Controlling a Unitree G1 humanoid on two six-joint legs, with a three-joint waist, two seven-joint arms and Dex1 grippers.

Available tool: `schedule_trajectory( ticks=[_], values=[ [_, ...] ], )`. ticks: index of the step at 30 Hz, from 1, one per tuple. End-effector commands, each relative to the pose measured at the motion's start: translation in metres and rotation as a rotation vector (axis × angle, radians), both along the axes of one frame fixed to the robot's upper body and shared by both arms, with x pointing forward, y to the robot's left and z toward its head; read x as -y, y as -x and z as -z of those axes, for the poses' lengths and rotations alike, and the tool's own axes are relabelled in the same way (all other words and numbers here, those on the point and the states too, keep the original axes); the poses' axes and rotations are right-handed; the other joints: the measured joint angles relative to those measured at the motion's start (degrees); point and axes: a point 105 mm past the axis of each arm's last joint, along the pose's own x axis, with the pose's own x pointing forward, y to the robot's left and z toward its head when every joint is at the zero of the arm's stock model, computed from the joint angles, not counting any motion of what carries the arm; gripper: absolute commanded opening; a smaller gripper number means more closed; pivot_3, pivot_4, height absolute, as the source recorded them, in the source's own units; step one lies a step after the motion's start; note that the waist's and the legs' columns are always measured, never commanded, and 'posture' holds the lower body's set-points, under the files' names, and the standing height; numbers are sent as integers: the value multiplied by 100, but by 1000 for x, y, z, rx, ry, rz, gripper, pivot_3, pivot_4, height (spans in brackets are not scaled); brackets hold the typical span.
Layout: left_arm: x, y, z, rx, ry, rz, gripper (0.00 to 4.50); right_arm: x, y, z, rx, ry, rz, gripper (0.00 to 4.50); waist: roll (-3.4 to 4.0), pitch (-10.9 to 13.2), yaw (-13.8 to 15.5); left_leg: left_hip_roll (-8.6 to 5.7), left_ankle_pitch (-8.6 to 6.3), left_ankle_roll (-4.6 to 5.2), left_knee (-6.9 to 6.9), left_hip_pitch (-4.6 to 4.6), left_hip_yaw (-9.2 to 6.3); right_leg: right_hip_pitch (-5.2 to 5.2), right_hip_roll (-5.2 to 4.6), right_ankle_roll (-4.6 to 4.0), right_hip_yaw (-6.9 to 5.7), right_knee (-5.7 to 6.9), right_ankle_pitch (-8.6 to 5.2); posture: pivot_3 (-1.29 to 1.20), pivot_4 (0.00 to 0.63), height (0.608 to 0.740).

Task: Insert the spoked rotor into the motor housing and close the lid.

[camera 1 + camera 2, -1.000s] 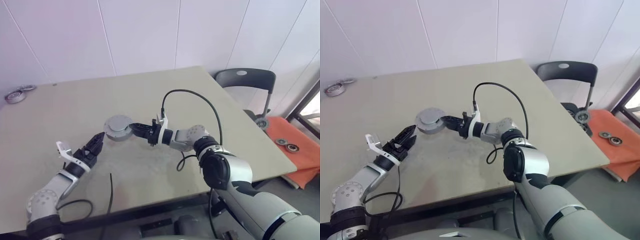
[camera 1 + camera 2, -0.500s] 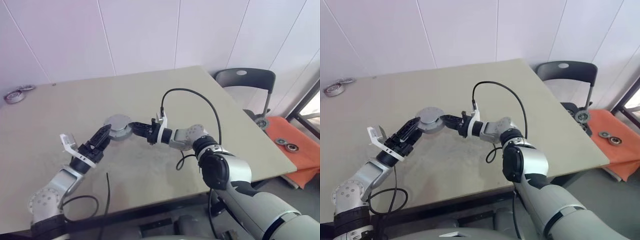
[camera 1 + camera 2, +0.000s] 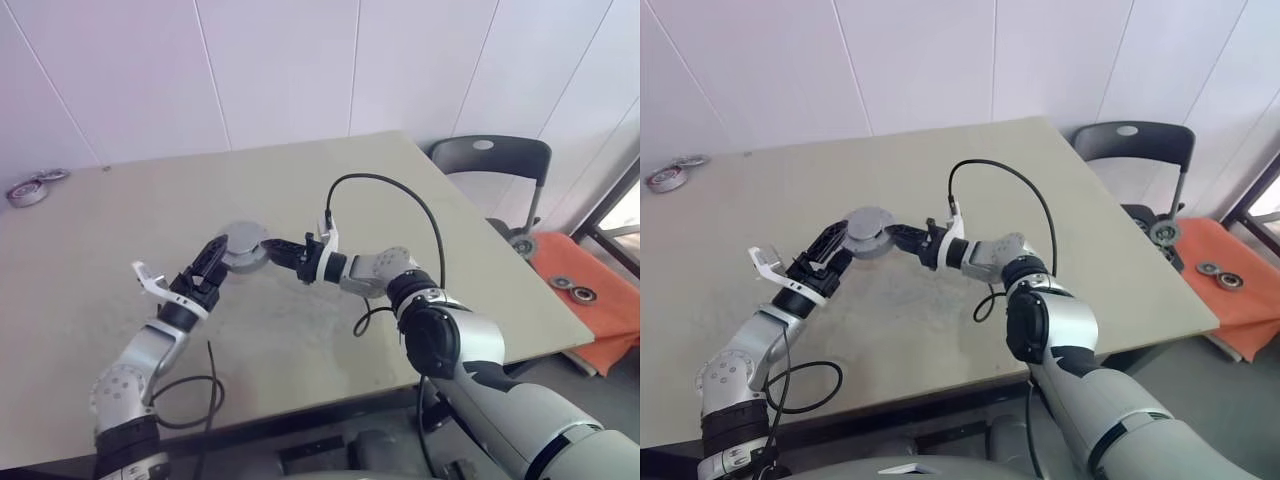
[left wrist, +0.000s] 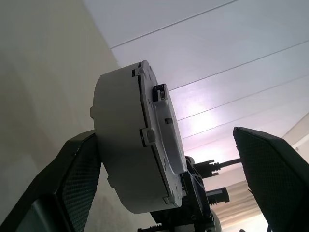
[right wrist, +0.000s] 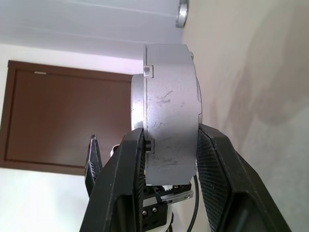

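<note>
In the left eye view, the motor housing (image 3: 243, 247) is a round grey puck with a flat, plain top, held just above the beige worktop (image 3: 330, 190) near its middle. The right claw (image 3: 268, 249) reaches in from the right and pinches the puck's edge between its two black fingers. The left claw (image 3: 214, 262) comes up from the left with its fingers spread wide, one on either side of the puck's near edge. Far off at the worktop's left corner lie some metal rings (image 3: 28, 189). A black cable (image 3: 385, 195) arches over the right forearm. Beyond the worktop's right side stands a dark chair (image 3: 492, 165), and an orange cloth draped over a low stand carries a few small round parts.

The right eye view gives the same layout: the housing (image 3: 869, 233) between the two claws, clear of anything else on the worktop.

In the left wrist view, the housing (image 4: 133, 140) is seen edge-on: a thick pale grey drum with a seam around its side and small tabs along that seam. The spread fingers (image 4: 77, 179) flank it.

In the right wrist view, the housing's scuffed grey side wall (image 5: 169, 135) is clamped between the two textured finger pads (image 5: 128, 166). No writing can be read on it.
</note>
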Motion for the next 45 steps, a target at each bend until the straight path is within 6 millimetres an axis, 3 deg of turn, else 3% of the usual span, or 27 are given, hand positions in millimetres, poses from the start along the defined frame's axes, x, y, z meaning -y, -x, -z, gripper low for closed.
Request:
schedule_trajectory(
  ticks=[1,11,16,26,33,45],
  values=[
    [-1,-1,-15,51,-16,-6,4467,-5,-2,-11,35,-5,-12,1196,0,0,8,0,0,0,-2,0,0,0,0,0,0,-2,0,0,0,740],
    [-14,22,7,-25,-77,24,4467,-6,-2,-9,33,11,-12,1196,2,1,7,0,0,0,-7,-3,0,0,0,0,-1,-12,0,0,0,740],
    [-14,33,2,-15,-81,22,4467,-7,-2,-8,33,15,-13,1196,2,1,21,0,0,0,-14,-4,0,0,-1,0,0,-20,0,0,0,740],
    [-4,16,-1,-27,-67,-5,4467,-8,-2,-9,36,15,-12,1196,1,1,21,0,0,0,-17,-5,0,4,-2,-1,-1,-32,1,0,0,740],
    [-1,13,-6,-30,-61,-7,4467,-6,-3,-34,29,-104,-36,1196,1,1,6,1,0,0,-31,-7,0,-2,-2,-1,-1,-37,1,0,0,740],
    [-5,4,-4,-19,-47,-29,4467,-13,4,-36,28,-112,-86,1196,1,1,22,0,0,0,-29,-7,1,0,-2,-1,-1,-37,1,0,0,740]
  ],
)
